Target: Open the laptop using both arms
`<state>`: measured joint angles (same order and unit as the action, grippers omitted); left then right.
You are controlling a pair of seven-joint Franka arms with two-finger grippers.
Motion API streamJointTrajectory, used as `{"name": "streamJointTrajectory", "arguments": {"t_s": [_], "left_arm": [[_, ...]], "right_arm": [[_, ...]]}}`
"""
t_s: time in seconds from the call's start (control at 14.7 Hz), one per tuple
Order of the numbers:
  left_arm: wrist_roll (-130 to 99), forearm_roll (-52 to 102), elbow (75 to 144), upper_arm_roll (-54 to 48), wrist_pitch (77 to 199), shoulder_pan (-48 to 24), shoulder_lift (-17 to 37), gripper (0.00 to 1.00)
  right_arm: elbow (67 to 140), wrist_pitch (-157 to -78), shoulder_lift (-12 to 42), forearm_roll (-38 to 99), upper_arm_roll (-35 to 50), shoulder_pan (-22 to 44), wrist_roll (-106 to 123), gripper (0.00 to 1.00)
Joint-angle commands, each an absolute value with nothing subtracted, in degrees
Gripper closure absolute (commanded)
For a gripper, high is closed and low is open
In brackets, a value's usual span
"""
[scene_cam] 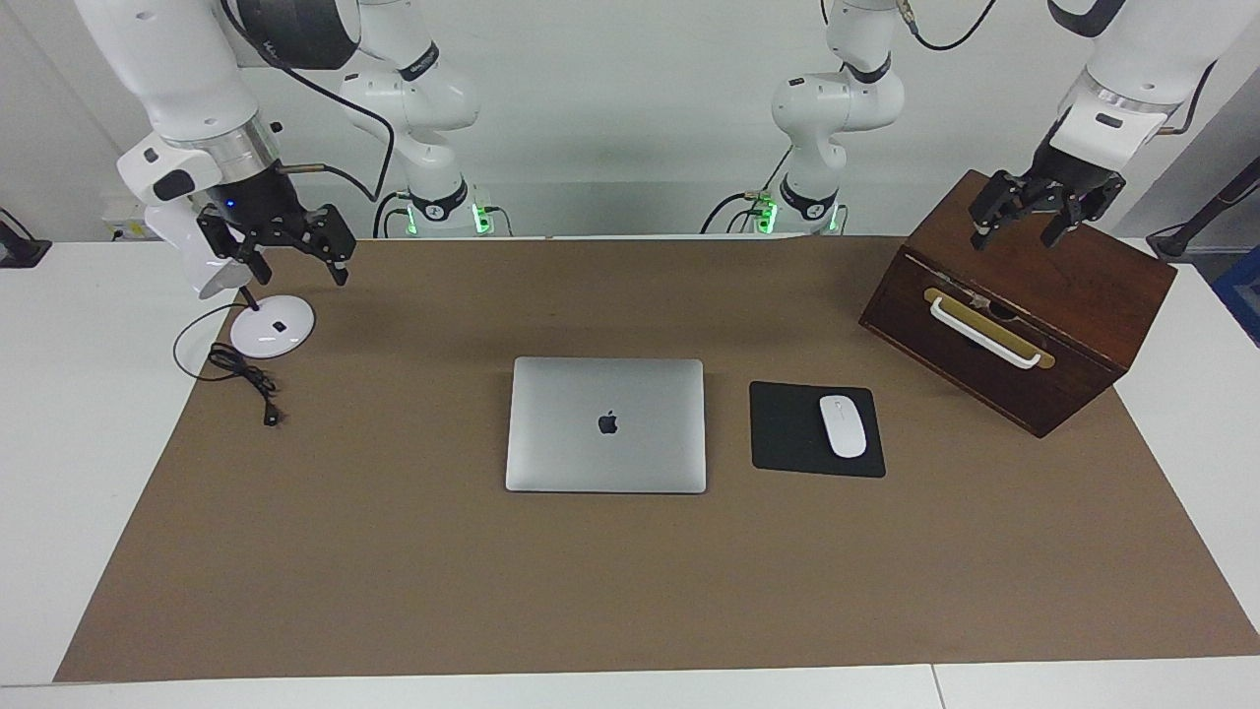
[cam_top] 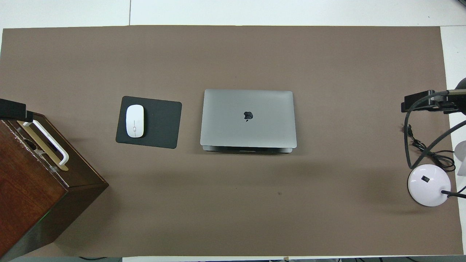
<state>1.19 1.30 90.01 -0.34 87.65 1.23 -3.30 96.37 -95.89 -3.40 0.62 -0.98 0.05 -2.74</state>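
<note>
The laptop (scene_cam: 606, 424) lies shut mid-worktop beside the mouse pad (scene_cam: 816, 429). The left gripper (scene_cam: 1026, 225) hangs over the wooden box (scene_cam: 1024, 300), the right gripper (scene_cam: 291, 258) beyond the lamp base (scene_cam: 273, 326), fingers released. Unpinned, the thin base could slide or lift with the lid.

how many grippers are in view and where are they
2. The left gripper hangs open over the wooden box; the right gripper hangs open beyond the lamp base. Neither touches the closed laptop.
</note>
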Motion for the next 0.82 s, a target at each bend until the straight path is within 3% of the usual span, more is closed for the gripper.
{"name": "streamJointTrajectory", "arguments": {"t_s": [0.0,0.48,0.54,0.68,0.75], "left_arm": [[1.3,0.5,90.1,-1.0,87.7,2.1,-3.5,0.0],[0.5,0.5,90.4,-0.6,87.7,2.1,-3.8,0.0],[0.4,0.5,90.5,-0.6,87.6,2.1,-3.8,0.08],[-0.2,0.6,90.6,-0.6,87.5,2.2,-3.8,0.58],[-1.1,0.6,90.6,-0.6,87.5,2.2,-3.8,0.91]], "right_arm": [[97.8,-96.9,-4.7,0.7,-0.7,-0.5,-3.1,0.0],[97.8,-96.9,-4.7,0.7,-0.7,-0.6,-3.1,0.0],[97.8,-96.9,-4.7,0.7,-0.7,-0.8,-3.1,0.0],[97.8,-96.9,-4.7,0.7,-0.7,-0.8,-3.1,0.0],[97.8,-96.9,-4.7,0.7,-0.7,-0.8,-3.1,0.0]]}}
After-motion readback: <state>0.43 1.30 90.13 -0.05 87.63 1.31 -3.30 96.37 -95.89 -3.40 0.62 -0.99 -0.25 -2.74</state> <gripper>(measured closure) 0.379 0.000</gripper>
